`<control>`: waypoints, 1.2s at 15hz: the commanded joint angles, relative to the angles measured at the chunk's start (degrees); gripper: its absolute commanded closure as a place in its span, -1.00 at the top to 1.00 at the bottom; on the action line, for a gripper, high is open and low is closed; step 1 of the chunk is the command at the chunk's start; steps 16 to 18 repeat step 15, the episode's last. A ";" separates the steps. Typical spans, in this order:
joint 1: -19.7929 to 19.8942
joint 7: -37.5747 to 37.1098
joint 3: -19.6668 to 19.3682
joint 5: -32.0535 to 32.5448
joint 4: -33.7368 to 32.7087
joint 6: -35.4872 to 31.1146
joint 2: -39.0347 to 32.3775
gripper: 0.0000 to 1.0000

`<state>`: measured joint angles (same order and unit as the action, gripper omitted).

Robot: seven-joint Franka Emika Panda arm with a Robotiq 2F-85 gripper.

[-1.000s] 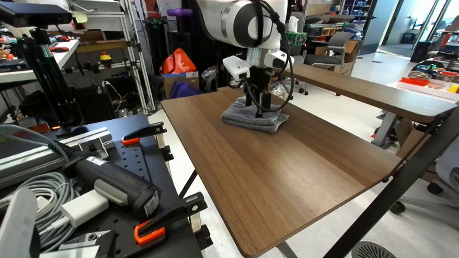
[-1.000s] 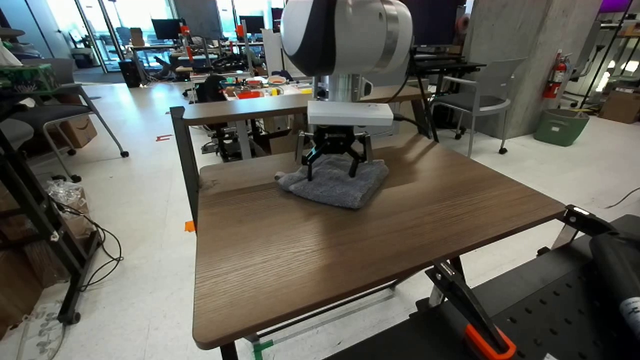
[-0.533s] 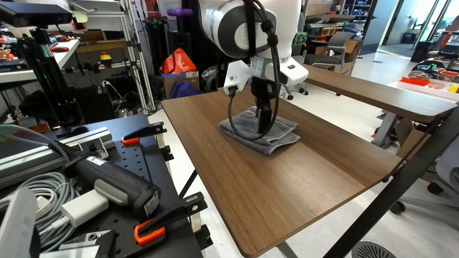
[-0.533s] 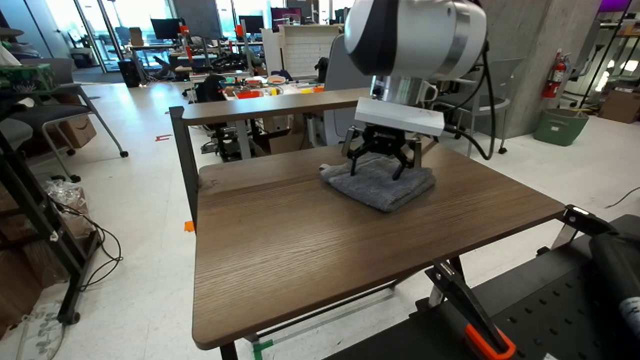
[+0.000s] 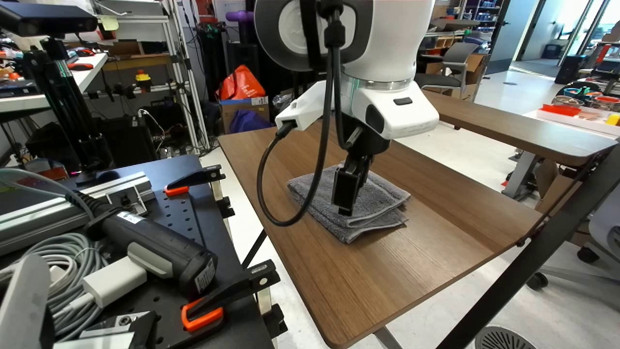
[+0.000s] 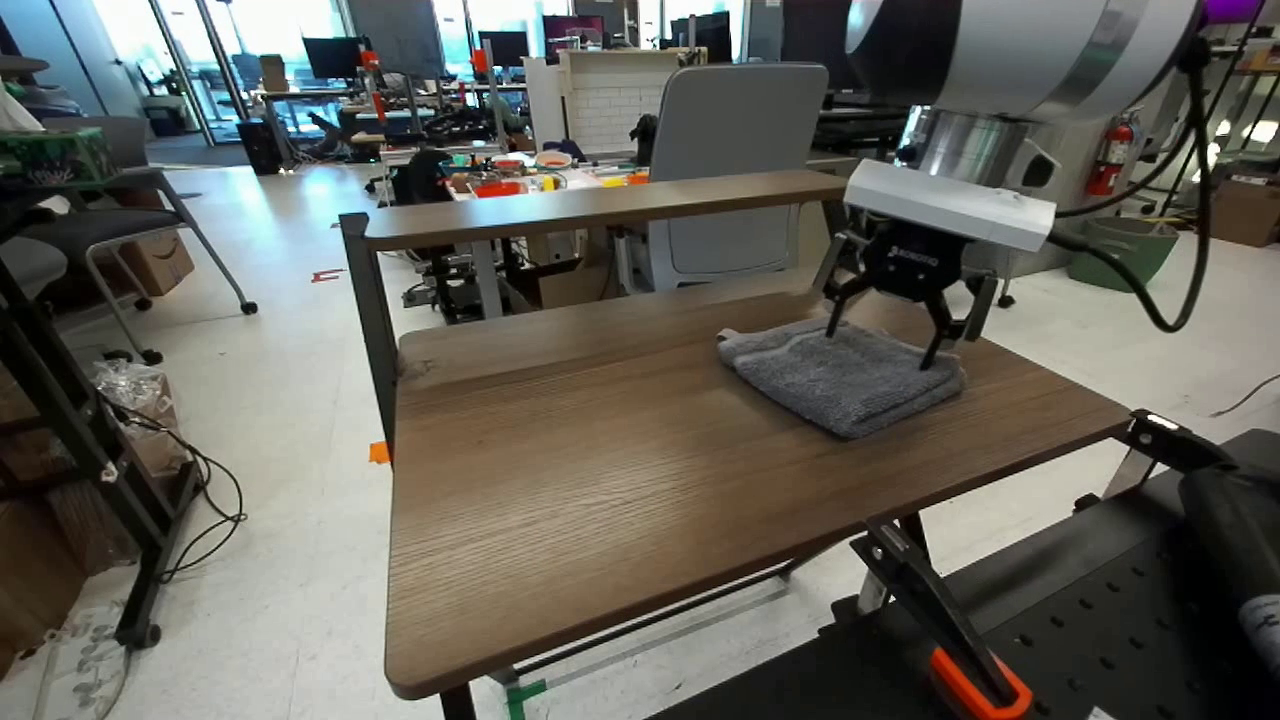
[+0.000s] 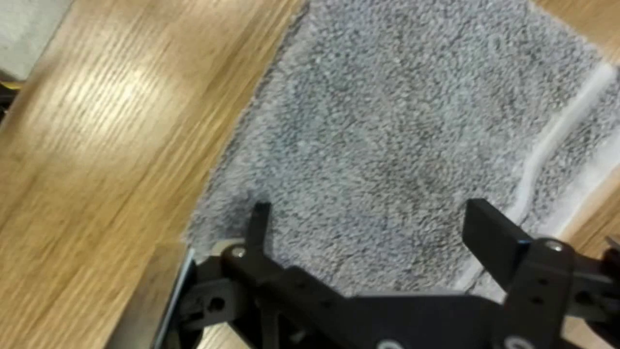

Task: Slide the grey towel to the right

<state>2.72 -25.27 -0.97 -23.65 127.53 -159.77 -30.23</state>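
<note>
Table (image 6: pixel 560 520): brown wood in a cluttered room; black bench (image 5: pixel 191 213) at its 9 o'clock in an exterior view.
Towel (image 6: pixel 835 388): folded, lying flat toward the table's 2 o'clock in an exterior view; wood shows between it and the edge at 3 o'clock.
Gripper (image 6: pixel 881 346): fingers (image 7: pixel 491 240) spread wide, tips down on the towel, pinching nothing; wrist view has flat towel between them.
Shift: since a second ago, towel and gripper have gone together toward 3 o'clock, arm (image 6: pixel 1020 55) swinging over too; towel still folded.
Meaning: dragging by downward pressure seems to work without a grasp. Taking 3 o'clock as right, I judge the slide well along.
Next: perhaps a little more that way, then straight up off the towel.
Risk: top layer may creep over the lower; too light a press and the tips could skate.
</note>
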 commanded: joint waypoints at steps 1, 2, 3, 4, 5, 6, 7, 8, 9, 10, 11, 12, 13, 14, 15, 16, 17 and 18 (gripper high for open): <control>3.17 1.05 0.32 -3.36 2.62 0.93 2.90 1.00; 3.67 1.11 0.44 -3.81 3.15 0.89 3.63 1.00; 3.75 0.87 0.12 -3.76 3.63 1.05 4.52 1.00; 2.35 -0.66 -1.38 -2.08 4.70 1.82 6.38 1.00; 2.03 -0.70 -1.67 -1.56 5.42 2.38 7.75 1.00; 1.31 -0.31 -1.87 -0.45 7.14 3.88 11.18 1.00; -0.51 -2.16 -3.35 1.63 8.37 4.82 13.44 1.00; -1.46 -2.78 -3.98 3.38 9.43 5.94 15.90 1.00; -2.63 -3.25 -4.37 5.51 10.96 7.00 19.15 1.00; -3.27 -2.40 -3.98 7.73 11.65 9.20 21.90 1.00; -4.09 -2.99 -3.92 10.44 12.10 11.92 24.35 1.00; -2.03 -1.83 -3.00 6.79 8.49 8.19 17.44 1.00; -2.68 -2.42 -2.81 8.26 9.39 10.02 20.13 1.00; -3.09 -2.65 -2.60 8.88 10.30 10.81 22.19 1.00; -3.20 -2.66 -2.49 8.99 11.00 11.10 23.32 1.00; -3.20 -2.66 -2.49 8.99 11.00 11.10 23.32 1.00; -3.20 -2.66 -2.49 8.99 11.00 11.10 23.32 1.00; -3.20 -2.66 -2.49 8.99 11.00 11.10 23.32 1.00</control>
